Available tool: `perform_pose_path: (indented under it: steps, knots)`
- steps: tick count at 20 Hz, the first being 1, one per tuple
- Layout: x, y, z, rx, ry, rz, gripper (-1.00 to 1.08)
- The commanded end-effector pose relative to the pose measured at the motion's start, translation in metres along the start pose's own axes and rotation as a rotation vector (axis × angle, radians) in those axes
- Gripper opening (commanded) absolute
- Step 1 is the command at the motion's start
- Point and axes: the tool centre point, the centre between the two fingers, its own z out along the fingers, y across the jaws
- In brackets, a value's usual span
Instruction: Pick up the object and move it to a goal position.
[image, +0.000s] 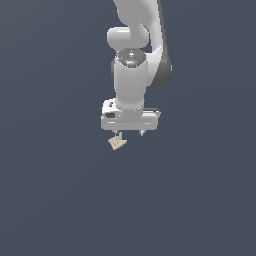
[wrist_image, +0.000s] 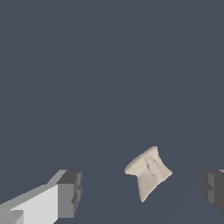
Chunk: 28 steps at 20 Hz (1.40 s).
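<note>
Wrist view: claw (wrist_image: 142, 192) spread wide, nothing held; beige object (wrist_image: 148, 172) between the dark pads (wrist_image: 70, 192), touching neither, nearer the far pad, long axis slanted. Exterior view: object (image: 117, 142) just beneath the finger toward that view's left. No desk edge discernible.

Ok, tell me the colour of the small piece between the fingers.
Pale beige-tan, with faint lighter mottling. The object shows best in the wrist view.

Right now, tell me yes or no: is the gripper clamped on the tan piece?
No: in the wrist view the tan piece sits loose between the fingers of the gripper, with clear gaps on both sides.
</note>
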Motion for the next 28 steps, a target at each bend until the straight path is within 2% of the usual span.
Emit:
perform_pose_path:
  steps: [1, 9, 16, 22, 28]
  knots:
    - [0.0, 0.0, 0.0, 0.0, 0.0, 0.0, 1.0]
    - [0.002, 0.007, -0.012, -0.017, 0.031, -0.031, 1.0]
    - [0.002, 0.007, -0.01, -0.016, 0.029, -0.02, 1.0]
    - [-0.003, 0.009, 0.001, -0.008, 0.024, 0.053, 1.0]
    - [-0.011, 0.014, 0.02, 0.003, 0.013, 0.185, 1.0]
